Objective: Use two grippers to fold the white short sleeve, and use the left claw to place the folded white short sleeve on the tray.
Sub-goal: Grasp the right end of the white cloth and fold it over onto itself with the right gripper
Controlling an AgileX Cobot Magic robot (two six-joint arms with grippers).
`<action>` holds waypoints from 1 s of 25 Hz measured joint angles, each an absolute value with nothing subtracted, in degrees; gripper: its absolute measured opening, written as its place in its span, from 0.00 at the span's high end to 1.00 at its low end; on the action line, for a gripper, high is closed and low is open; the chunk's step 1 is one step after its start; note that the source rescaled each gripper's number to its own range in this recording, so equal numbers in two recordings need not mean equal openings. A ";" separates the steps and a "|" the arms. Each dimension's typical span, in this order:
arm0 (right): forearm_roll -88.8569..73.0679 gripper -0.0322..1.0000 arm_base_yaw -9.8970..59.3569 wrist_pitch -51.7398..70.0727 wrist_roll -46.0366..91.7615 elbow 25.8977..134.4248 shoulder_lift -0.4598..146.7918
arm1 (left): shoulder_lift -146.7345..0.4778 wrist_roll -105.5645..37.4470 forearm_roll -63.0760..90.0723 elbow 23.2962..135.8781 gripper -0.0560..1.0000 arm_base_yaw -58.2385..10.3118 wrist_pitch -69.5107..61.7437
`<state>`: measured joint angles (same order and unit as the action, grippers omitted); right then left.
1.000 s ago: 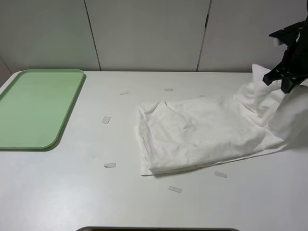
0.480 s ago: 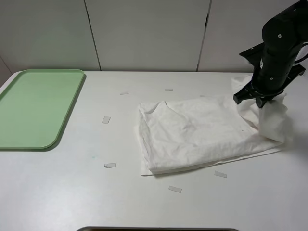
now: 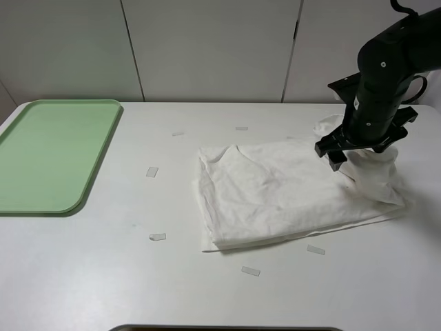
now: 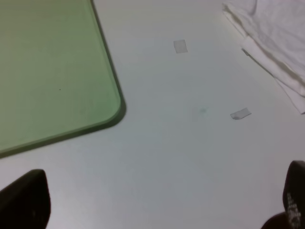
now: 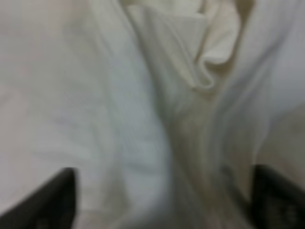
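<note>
The white short sleeve (image 3: 282, 189) lies wrinkled and partly folded on the table, right of centre. Its right end is bunched up under my right gripper (image 3: 346, 156). In the right wrist view my right gripper (image 5: 164, 200) stands open close above the cloth, with a raised ridge of the short sleeve (image 5: 190, 95) between its spread fingertips (image 5: 52, 195). The light-green tray (image 3: 52, 155) sits bare at the far left. My left gripper (image 4: 159, 205) is open above bare table, near the tray (image 4: 47, 67) corner. One edge of the short sleeve (image 4: 276, 43) shows in the left wrist view.
Several small pale tape strips lie on the table around the shirt, such as one strip (image 3: 152, 172) left of it and another strip (image 3: 251, 271) in front. White wall panels (image 3: 207, 48) close off the back of the table.
My right arm swung left and down, carrying the lifted right end of the shirt over onto the rest. Its jaws, shut on the cloth before, now stand apart.
</note>
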<state>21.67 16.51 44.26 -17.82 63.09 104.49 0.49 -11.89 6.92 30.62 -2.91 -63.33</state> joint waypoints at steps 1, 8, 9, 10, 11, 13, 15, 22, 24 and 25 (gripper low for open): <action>21.59 0.12 17.01 44.26 -17.82 63.09 104.49 | 0.49 -11.89 6.92 30.62 0.02 -2.91 -63.33; 21.40 0.00 19.59 46.29 -17.82 65.77 103.12 | 0.49 -11.89 6.92 30.62 0.02 -2.91 -63.28; 21.62 0.00 19.59 47.10 -17.82 66.77 102.52 | 0.49 -11.89 6.92 30.62 0.02 -2.91 -63.28; 22.31 0.00 19.59 48.17 -17.82 68.10 101.77 | 0.49 -11.89 6.92 30.62 0.02 -2.91 -63.28; 23.44 0.00 19.53 48.99 -17.82 69.54 101.13 | 0.49 -11.89 6.92 30.62 0.02 -2.91 -63.28; 26.01 0.00 19.27 51.04 -17.82 72.38 100.04 | 0.49 -11.89 6.92 30.62 0.02 -2.91 -63.28; 28.86 0.00 18.05 51.64 -17.82 74.53 99.63 | 0.49 -11.89 6.92 30.62 0.02 -2.91 -63.28; 30.89 0.00 9.22 48.79 -17.82 75.27 100.84 | 0.49 -11.89 6.92 30.62 0.02 -2.91 -63.28; 30.89 0.00 6.51 47.42 -17.41 75.27 102.59 | 0.49 -11.89 6.92 30.62 0.02 -2.91 -63.28; 30.89 0.00 5.39 46.68 -17.09 75.27 103.66 | 0.49 -11.89 6.92 30.62 0.02 -2.91 -63.28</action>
